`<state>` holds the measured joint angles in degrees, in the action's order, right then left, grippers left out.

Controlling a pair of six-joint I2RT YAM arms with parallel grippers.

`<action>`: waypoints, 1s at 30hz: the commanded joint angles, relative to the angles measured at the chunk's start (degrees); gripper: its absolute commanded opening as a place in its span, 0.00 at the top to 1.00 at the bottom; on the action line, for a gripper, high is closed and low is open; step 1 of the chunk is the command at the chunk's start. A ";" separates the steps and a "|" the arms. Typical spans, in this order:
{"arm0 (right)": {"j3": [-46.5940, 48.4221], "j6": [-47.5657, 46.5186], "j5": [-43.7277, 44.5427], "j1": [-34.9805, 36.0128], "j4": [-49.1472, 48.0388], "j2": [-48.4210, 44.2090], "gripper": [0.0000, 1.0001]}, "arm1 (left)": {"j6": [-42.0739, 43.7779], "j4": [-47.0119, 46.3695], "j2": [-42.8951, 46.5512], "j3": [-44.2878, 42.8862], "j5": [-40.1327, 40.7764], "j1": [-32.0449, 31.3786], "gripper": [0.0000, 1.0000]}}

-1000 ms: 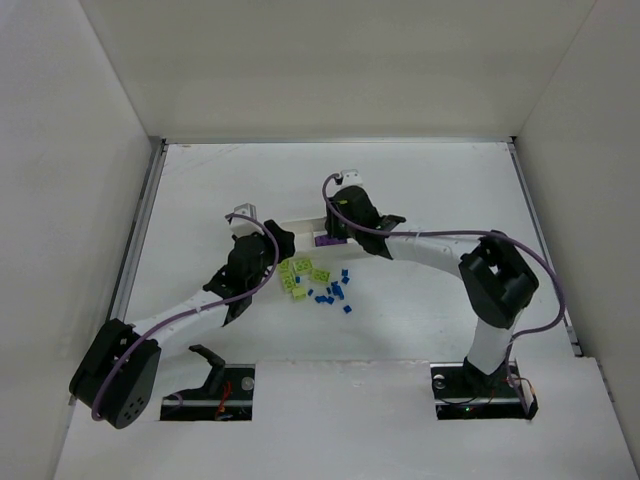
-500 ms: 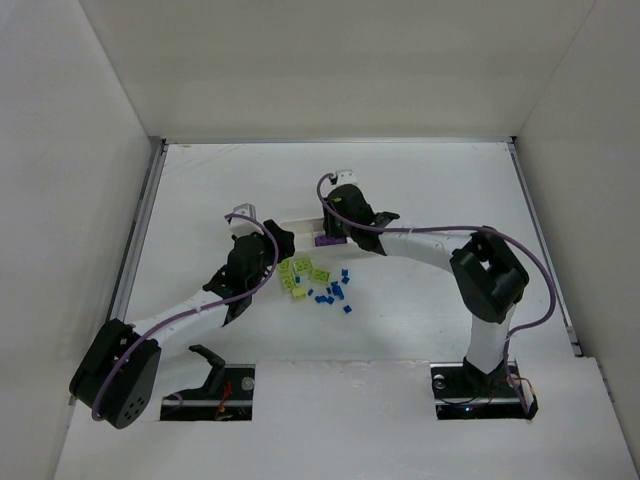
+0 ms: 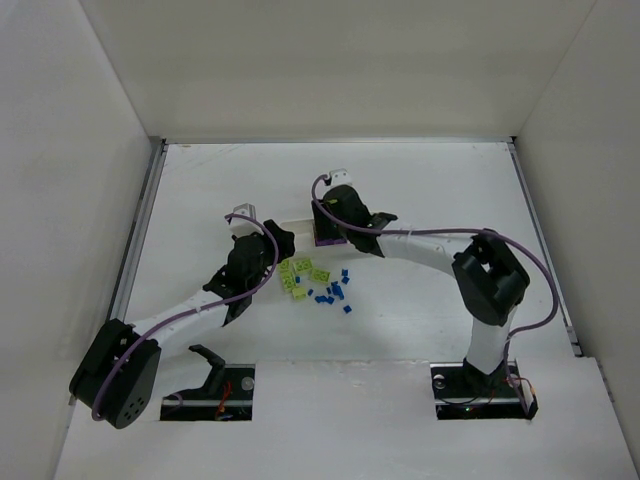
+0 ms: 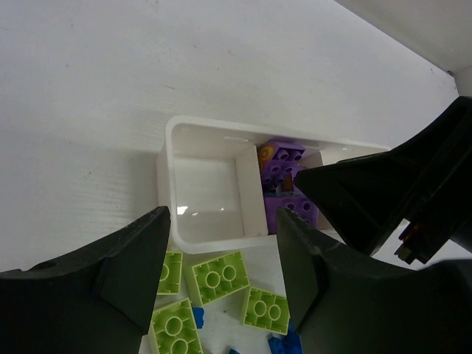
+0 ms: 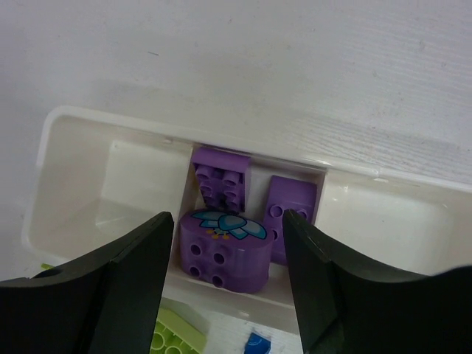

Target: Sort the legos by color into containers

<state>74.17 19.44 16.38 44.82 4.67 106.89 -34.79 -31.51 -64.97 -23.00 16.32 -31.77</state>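
The white three-compartment tray (image 5: 66, 125) lies under both grippers; in the top view only a strip of the tray (image 3: 296, 219) shows. Its middle compartment holds three purple blocks: a rounded one with an insect picture (image 5: 223, 253), a studded brick (image 5: 221, 177) and a flat one (image 5: 292, 210). They also show in the left wrist view (image 4: 283, 179). My right gripper (image 5: 225, 221) is open and empty just above them. My left gripper (image 4: 223, 221) is open and empty over the lime-green bricks (image 4: 220, 276) at the tray's near wall; the left compartment (image 4: 210, 193) is empty. Tiny blue pieces (image 3: 336, 293) lie beside the green ones (image 3: 298, 275).
The right arm's black gripper body (image 4: 391, 195) sits close to my left gripper, over the tray's right part. The green and blue bricks are loose on the table just in front of the tray. White walls enclose the table on three sides.
My right gripper has shifted slightly left and back over the tray's middle compartment. The left arm and the loose bricks have not moved.
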 commanded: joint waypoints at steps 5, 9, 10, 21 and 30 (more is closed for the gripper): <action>-5.60 -0.28 6.64 4.34 -3.96 -11.95 0.42 | -0.37 -3.04 1.95 0.94 1.61 0.52 0.44; -12.99 1.56 7.09 11.46 -7.56 -16.27 0.65 | -0.55 -2.77 3.27 1.38 2.23 0.79 0.47; -14.13 2.00 7.09 13.04 -8.09 -16.45 0.65 | -0.55 -3.03 3.36 1.56 2.58 0.79 0.47; -15.90 7.89 6.47 23.69 -14.51 -7.93 0.30 | -0.99 -2.07 3.44 1.65 3.81 1.93 0.59; -13.45 10.18 7.79 23.43 -14.86 -1.00 0.36 | -1.25 -1.63 3.01 2.09 5.92 2.89 0.59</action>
<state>57.45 28.36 22.48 68.31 -6.92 104.09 -35.44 -31.46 -63.02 -21.58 20.84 -29.54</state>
